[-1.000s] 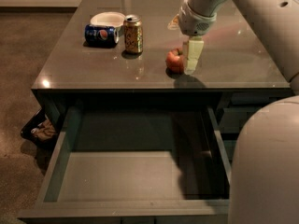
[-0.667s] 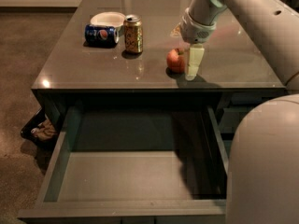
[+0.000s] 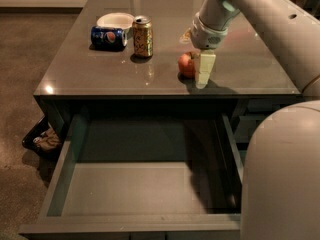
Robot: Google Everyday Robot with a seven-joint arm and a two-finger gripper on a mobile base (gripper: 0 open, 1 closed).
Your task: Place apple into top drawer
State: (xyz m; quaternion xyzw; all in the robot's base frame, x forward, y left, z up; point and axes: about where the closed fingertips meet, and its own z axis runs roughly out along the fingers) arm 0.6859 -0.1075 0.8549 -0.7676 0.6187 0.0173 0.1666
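The apple (image 3: pixel 186 64), small and red with yellowish patches, sits on the grey desk top (image 3: pixel 240 69) near its front edge, right of centre. My gripper (image 3: pixel 200 74) hangs from the pale arm at the upper right and reaches down to the desk right beside the apple, on its right side, touching or nearly touching it. The top drawer (image 3: pixel 140 189) is pulled wide open below the desk's front edge, showing a flat grey bottom with nothing in it.
A gold drink can (image 3: pixel 142 36) stands on the desk left of the apple. A blue can (image 3: pixel 107 37) lies on its side beside a white bowl (image 3: pixel 115 20). A dark bag (image 3: pixel 42 139) lies on the floor at left. My pale base (image 3: pixel 282 179) fills the lower right.
My gripper has come down a little beside the apple. The apple, cans and drawer have not moved.
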